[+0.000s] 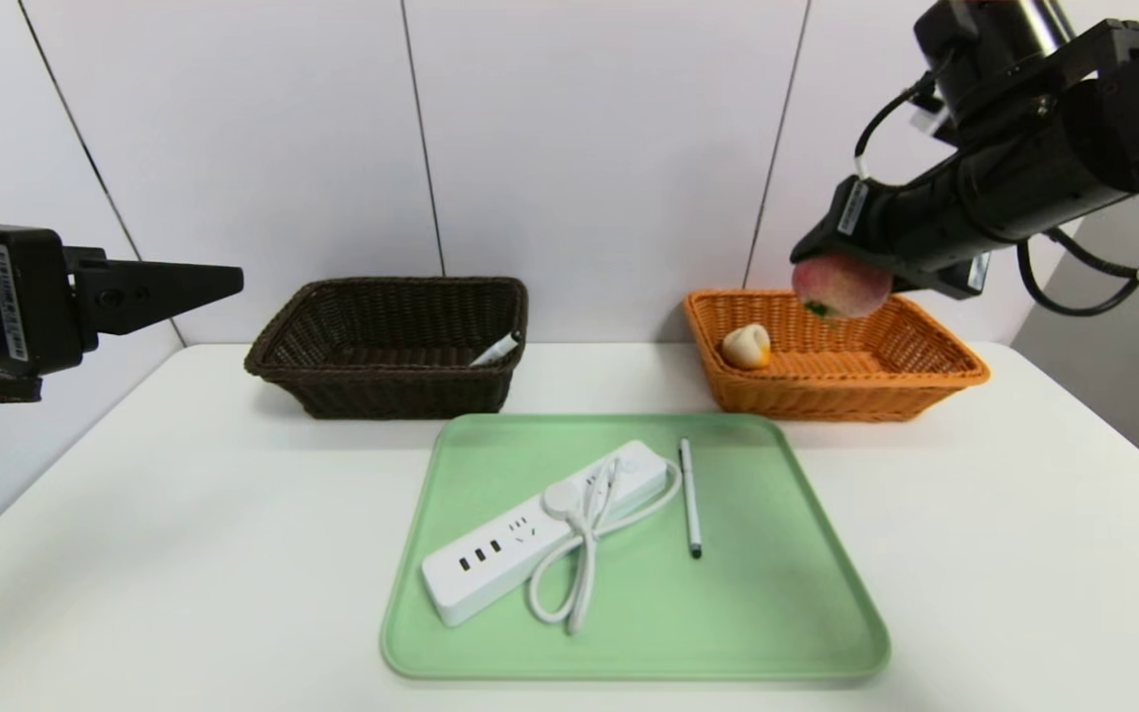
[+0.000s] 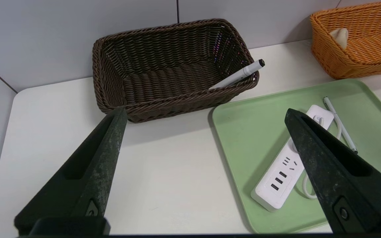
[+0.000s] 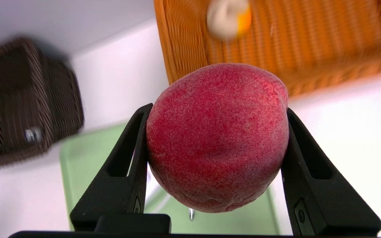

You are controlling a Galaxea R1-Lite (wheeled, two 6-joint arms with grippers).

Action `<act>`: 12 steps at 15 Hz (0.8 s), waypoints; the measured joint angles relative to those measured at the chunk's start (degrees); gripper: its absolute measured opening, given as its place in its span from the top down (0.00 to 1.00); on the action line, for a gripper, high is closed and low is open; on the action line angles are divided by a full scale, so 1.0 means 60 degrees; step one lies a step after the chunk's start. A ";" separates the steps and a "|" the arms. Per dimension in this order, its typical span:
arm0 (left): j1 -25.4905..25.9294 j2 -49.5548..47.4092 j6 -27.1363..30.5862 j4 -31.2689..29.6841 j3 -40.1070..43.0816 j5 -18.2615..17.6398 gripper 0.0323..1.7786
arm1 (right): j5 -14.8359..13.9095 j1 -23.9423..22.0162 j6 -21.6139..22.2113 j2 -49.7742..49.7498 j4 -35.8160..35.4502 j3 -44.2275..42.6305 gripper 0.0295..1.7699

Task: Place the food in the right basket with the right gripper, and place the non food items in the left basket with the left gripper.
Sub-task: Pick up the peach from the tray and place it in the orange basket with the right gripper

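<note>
Bun point(image 1: 746, 346) in orange basket point(image 1: 925, 381)

The light is bright and even, and seems to come from above. Soft gray shadows lie on the table point(image 1: 184, 554) under the dark basket point(image 1: 392, 346) and the orange basket point(image 1: 832, 358). The tray point(image 1: 777, 593) has only a dull shine, with no strong glare. The head view is sharp, but straight wall lines lean near its edges. In the right wrist view the peach point(image 3: 218, 135) is sharp, while both baskets and the bun point(image 3: 228, 16) behind it are smeared. The left wrist view is sharp.
</note>
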 joint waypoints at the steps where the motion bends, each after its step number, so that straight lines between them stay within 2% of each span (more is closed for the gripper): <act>1: 0.0004 -0.0061 0.0008 -0.0083 0.0055 0.0002 0.05 | -0.0006 -0.0327 -0.0445 0.0077 -0.0731 0.0055 0.39; 2: -0.0004 -0.0106 -0.0004 -0.0299 0.0069 0.0002 0.05 | -0.0006 -0.0620 -0.0758 0.0226 -0.1343 0.0108 0.39; 4: -0.0004 -0.0124 -0.0047 -0.0731 0.0083 0.0018 0.05 | 0.0008 -0.1117 -0.0931 0.0740 -0.2003 0.0167 0.39; 8: 0.0000 -0.0156 -0.0037 -0.0776 0.0091 0.0073 0.05 | 0.0087 -0.1981 -0.0918 0.2050 -0.2804 0.0211 0.39; 12: 0.0004 -0.0087 -0.0008 -0.0782 -0.0037 0.0130 0.05 | 0.0085 -0.2361 -0.0969 0.3074 -0.3060 0.0197 0.39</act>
